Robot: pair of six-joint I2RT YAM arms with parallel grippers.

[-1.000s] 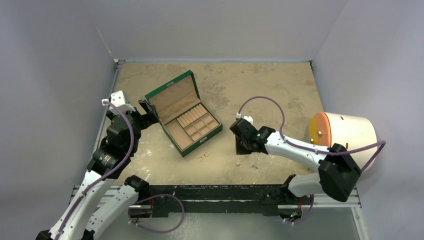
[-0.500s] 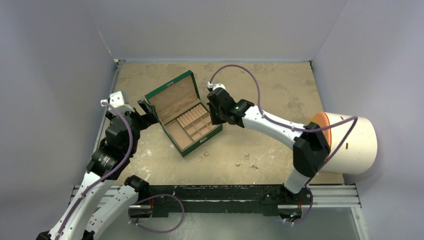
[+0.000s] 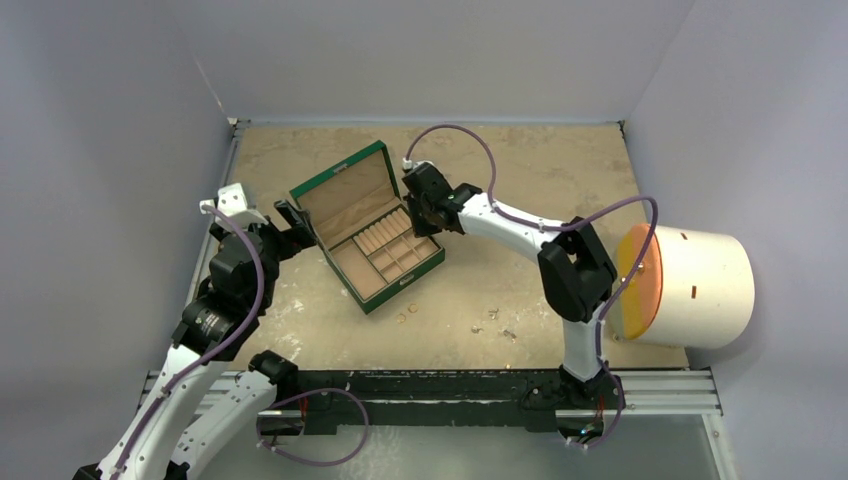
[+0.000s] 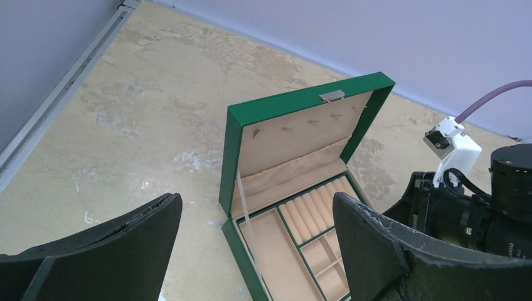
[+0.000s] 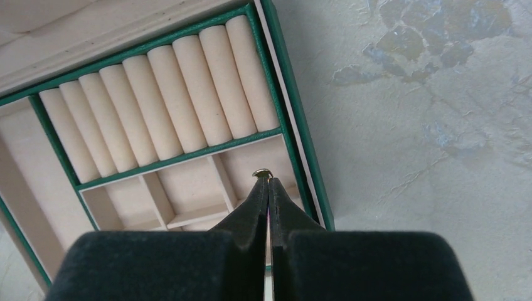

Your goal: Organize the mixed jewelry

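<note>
My right gripper (image 5: 268,179) is shut on a tiny gold jewelry piece (image 5: 262,172) that pokes out at the fingertips. It hangs over the small compartments at the right side of the tan tray in the open green box (image 5: 295,138), next to the ring rolls. In the top view the right gripper (image 3: 428,215) sits over the box's far right corner (image 3: 435,262). Several more tiny gold and silver pieces (image 3: 405,316) lie on the table in front of the box, others further right (image 3: 495,318). My left gripper (image 4: 257,241) is open and empty, beside the box's left side (image 4: 231,157).
A large white cylinder with an orange face (image 3: 685,285) lies at the right edge of the table. Grey walls close in the table on three sides. The box's lid (image 3: 345,190) stands open toward the back left.
My right arm has swung left and away from the table's front, from near the loose pieces to above the box's right side. The left arm has not moved.
</note>
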